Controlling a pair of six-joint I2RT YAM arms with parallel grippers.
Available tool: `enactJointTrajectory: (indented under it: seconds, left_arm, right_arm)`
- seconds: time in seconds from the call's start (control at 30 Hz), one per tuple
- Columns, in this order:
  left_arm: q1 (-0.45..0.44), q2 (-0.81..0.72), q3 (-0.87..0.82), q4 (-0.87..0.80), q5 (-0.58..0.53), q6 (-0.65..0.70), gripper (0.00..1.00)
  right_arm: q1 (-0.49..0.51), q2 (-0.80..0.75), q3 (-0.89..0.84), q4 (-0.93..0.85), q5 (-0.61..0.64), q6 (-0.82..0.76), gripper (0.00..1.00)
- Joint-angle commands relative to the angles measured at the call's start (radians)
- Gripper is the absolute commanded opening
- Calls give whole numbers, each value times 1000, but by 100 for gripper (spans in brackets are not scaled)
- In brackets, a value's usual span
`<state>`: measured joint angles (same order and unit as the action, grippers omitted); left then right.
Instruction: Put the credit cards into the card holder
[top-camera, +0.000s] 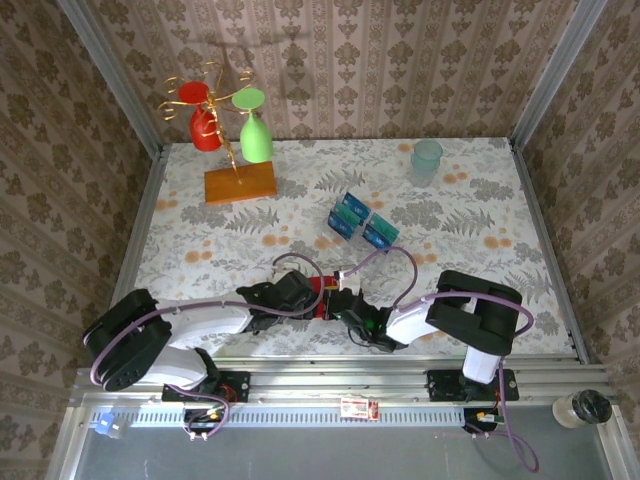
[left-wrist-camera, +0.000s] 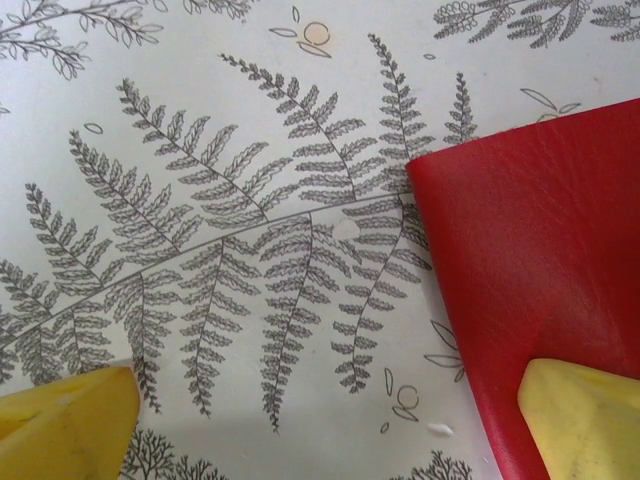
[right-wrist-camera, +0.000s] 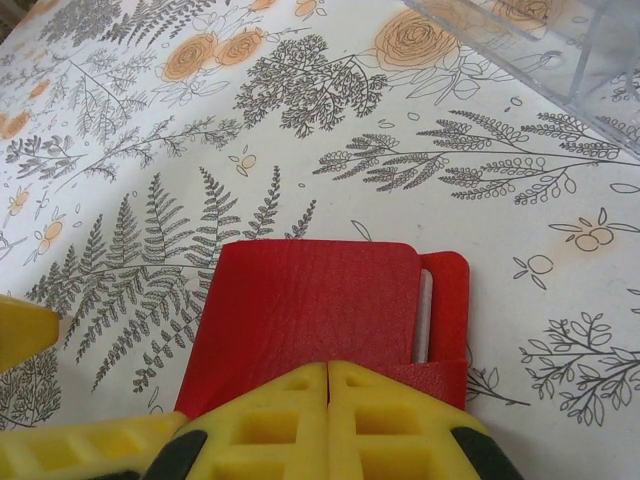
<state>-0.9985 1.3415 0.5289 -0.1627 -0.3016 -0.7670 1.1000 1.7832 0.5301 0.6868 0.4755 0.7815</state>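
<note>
Your right pincer, pressed together, rests at the near edge of the red card holder lying flat just ahead, your left pincer spread astride its corner; likely light, pliable, slick, so grip an edge.

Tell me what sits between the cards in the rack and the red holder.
Nothing visible lies on the table between the credit cards and the card holder; just the right arm's purple cable arches over that stretch.
</note>
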Motion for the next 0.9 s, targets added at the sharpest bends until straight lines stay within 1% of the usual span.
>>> enactJointTrajectory:
  seconds: [0.0, 0.23, 0.53, 0.67, 0.7, 0.73, 0.77, 0.8, 0.87]
  left_arm:
    - [25, -54, 2, -37, 102, -4, 100]
    - [73, -111, 6, -63, 119, 13, 100]
    - [104, -133, 17, -80, 129, 31, 100]
    - [112, -133, 31, -87, 127, 38, 100]
    - [113, -133, 34, -87, 127, 40, 100]
    - [114, -132, 34, -87, 127, 42, 100]
    - [116, -131, 38, -88, 127, 44, 100]
    - [119, -131, 40, -88, 127, 43, 100]
    - [122, -130, 43, -88, 128, 46, 100]
  right_arm:
    - [82, 136, -75, -522, -257, 20, 0]
    - [88, 147, -60, -556, -244, 54, 0]
    - [64, 45, 43, -690, -245, 27, 0]
    - [17, -7, 99, -719, -268, 6, 7]
    - [0, -25, 114, -722, -277, -3, 10]
    - [-12, -42, 129, -724, -286, -8, 14]
    - [-27, -60, 149, -731, -292, -17, 24]
    - [-45, -76, 173, -735, -306, -29, 31]
    - [-76, -108, 220, -744, -334, -51, 40]
